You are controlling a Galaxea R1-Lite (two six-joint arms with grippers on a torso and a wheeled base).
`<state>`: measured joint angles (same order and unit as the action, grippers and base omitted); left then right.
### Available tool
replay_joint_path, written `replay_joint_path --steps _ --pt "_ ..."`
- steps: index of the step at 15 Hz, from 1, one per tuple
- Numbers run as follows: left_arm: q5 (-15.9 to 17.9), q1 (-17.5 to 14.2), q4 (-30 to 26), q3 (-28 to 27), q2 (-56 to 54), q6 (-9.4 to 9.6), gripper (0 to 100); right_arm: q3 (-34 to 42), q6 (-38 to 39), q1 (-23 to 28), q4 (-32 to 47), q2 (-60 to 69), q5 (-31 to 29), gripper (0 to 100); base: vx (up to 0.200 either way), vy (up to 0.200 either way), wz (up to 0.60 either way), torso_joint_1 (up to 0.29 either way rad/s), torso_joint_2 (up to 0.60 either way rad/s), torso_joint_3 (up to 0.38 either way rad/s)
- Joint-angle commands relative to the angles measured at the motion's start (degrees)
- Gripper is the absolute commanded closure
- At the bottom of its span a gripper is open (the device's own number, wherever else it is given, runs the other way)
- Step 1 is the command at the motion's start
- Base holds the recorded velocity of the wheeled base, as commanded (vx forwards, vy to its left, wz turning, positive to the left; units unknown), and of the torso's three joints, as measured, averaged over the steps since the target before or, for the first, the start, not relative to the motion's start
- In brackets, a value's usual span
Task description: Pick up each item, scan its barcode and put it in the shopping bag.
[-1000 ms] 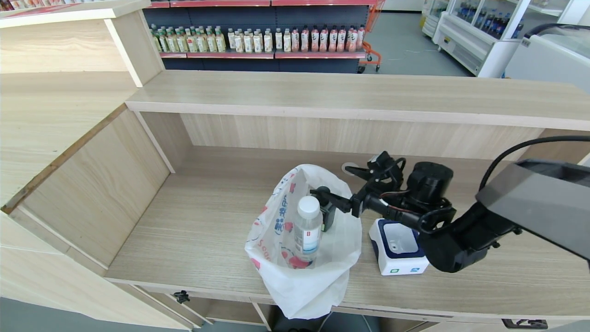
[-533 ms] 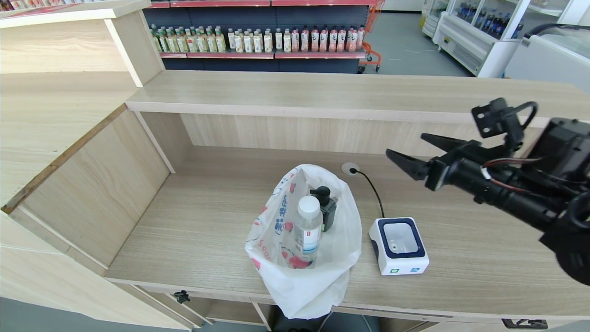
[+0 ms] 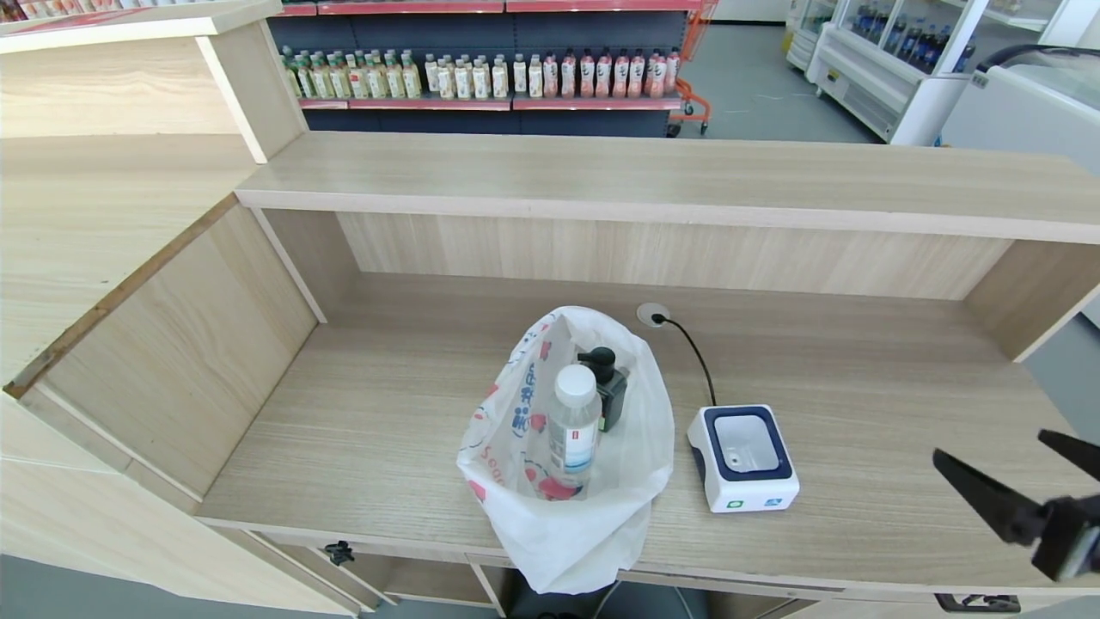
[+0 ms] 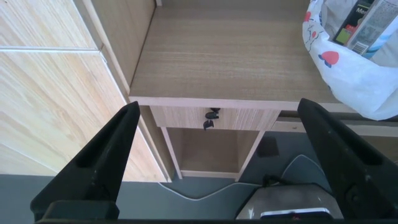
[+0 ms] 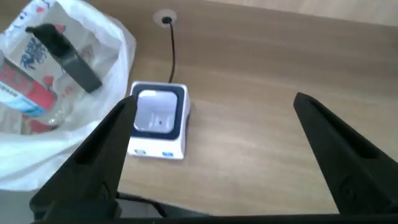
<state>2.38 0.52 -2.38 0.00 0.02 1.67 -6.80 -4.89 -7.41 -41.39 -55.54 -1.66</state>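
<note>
Head view, shopping bag: one shopping bag point(image 3: 559, 524) of thin, crinkled white plastic with red and blue print, standing open at the counter's front edge and sagging over it.
Head view, items: two, both upright inside the bag. One is a clear round water bottle point(image 3: 573, 430) with a white cap, and behind it is a dark pump bottle point(image 3: 608, 391) with a black nozzle.
Head view, scanner: one boxy white scanner point(image 3: 743, 460) with a navy-rimmed window on top, just beside the bag. One thin black cable point(image 3: 692, 357) runs from it to a round port.
Head view, counter: pale wood-grain counter point(image 3: 387, 413), smooth and flat.
Head view, right gripper: the right gripper point(image 3: 990, 444) has two black tapered fingers spread wide, holding nothing, well apart from the scanner.
Left wrist view, left gripper: the left gripper point(image 4: 217, 109) has two black wedge fingers spread with nothing between them, out in front of the counter edge.
Left wrist view, drawer front: one flat wooden drawer front point(image 4: 249, 117) with a small black latch point(image 4: 211, 118). A corner of the bag point(image 4: 354, 81) shows to one side.
Right wrist view, right gripper: fingers spread and empty above the counter point(image 5: 214, 99), with the scanner point(image 5: 157, 121), cable point(image 5: 172, 53), bag point(image 5: 115, 43) and pump bottle point(image 5: 68, 53) beyond.
</note>
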Motion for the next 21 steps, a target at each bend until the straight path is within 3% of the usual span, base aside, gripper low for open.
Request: replay_joint_path --steps 1,3,5,7,21 --pt "0.0 0.0 0.0 0.0 -0.02 0.0 0 6.8 0.41 3.9 21.88 28.82 -1.51 0 0.0 0.0 0.0 0.0 0.0 0.0" --pt "0.0 0.0 0.0 0.0 -0.02 0.0 0 6.8 1.72 5.39 35.23 41.3 -1.24 0 0.0 0.0 0.0 0.0 0.0 0.0" --pt "0.0 0.0 0.0 0.0 0.06 0.0 0 6.8 3.22 5.65 41.65 50.35 -0.19 0 0.0 0.0 0.0 0.0 0.0 0.0" --pt "0.0 0.0 0.0 0.0 -0.02 0.0 0 6.8 3.04 6.97 41.56 55.54 -0.19 0 0.0 0.0 0.0 0.0 0.0 0.0" --pt "0.0 0.0 0.0 0.0 -0.02 0.0 0 6.8 5.24 7.15 41.65 55.54 -0.19 0 0.0 0.0 0.0 0.0 0.0 0.0"
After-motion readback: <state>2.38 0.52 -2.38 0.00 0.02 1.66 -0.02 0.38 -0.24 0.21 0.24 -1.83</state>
